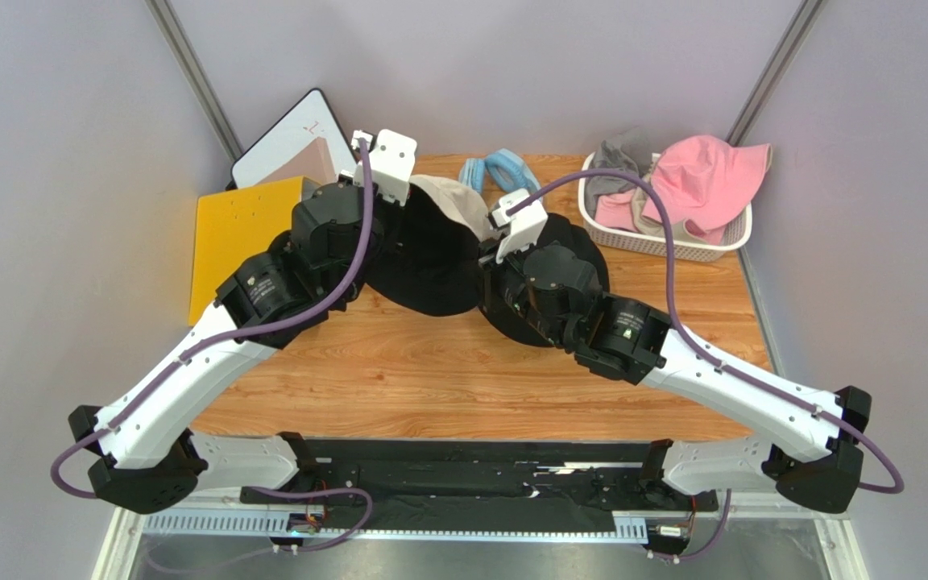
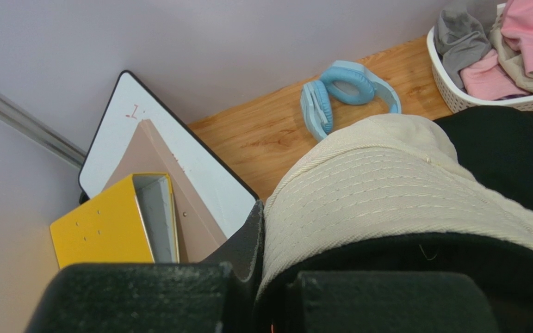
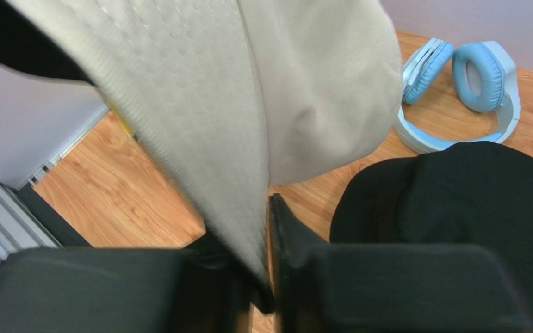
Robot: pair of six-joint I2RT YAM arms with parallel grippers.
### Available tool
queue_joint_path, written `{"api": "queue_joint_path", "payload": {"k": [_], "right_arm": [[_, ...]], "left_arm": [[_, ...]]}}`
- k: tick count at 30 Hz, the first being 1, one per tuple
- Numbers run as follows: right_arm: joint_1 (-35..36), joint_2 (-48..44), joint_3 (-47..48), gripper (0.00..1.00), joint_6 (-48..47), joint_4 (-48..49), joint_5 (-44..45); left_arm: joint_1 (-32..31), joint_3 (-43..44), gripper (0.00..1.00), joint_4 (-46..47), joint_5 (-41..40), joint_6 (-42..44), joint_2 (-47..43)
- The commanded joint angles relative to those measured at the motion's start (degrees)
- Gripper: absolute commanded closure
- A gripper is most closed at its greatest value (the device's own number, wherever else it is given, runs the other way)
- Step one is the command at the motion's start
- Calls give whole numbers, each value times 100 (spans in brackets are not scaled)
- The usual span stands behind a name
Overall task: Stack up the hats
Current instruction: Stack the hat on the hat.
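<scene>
Beige hat hangs over the far middle of the wooden table | I read left gripper and right gripper both clamped on its brim | black hat lies below right | light blue headphones behind | white basket with pink hat far right | pale grey walls close round.

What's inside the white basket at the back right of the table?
The basket holds a pink hat on top, a grey cloth at its left, beige fabric beneath. Anything deeper is covered.
</scene>
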Motion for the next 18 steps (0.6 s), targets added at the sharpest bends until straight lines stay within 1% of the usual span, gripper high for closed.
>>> {"api": "queue_joint_path", "payload": {"k": [1, 2, 5, 7, 9, 10, 11, 12, 14, 16, 17, 18], "right_arm": [[23, -55, 622, 97, -201, 264, 493], [23, -63, 683, 100, -201, 106, 624], [32, -221, 851, 100, -184, -167, 678], [23, -361, 851, 100, -175, -325, 651], [23, -345, 894, 100, -114, -466, 844], [32, -240, 973, 100, -96, -580, 967], [23, -178, 1043, 100, -87, -668, 1281], [23, -108, 1131, 100, -87, -738, 1406], [15, 112, 1359, 100, -174, -801, 1617], [6, 252, 1518, 100, -314, -800, 1732], [-38, 392, 1719, 100, -368, -800, 1759], [-73, 455, 1791, 100, -394, -792, 1759]], "left_arm": [[85, -160, 100, 298, 0, -180, -256], [138, -256, 100, 351, 35, -328, -265], [497, -477, 100, 518, 184, -443, -257], [682, -599, 100, 667, 474, -505, -257], [692, -661, 100, 808, 887, -532, -266], [692, -636, 96, 861, 1036, -567, -257], [701, -583, 69, 844, 1194, -654, -222], [701, -530, 51, 791, 1526, -698, -213], [701, -346, 18, 502, 1836, -873, -221], [701, -284, 3, 143, 2136, -962, -300], [701, -284, 1, -16, 2215, -1067, -422], [701, -301, 1, -183, 2250, -1120, -502]]}}
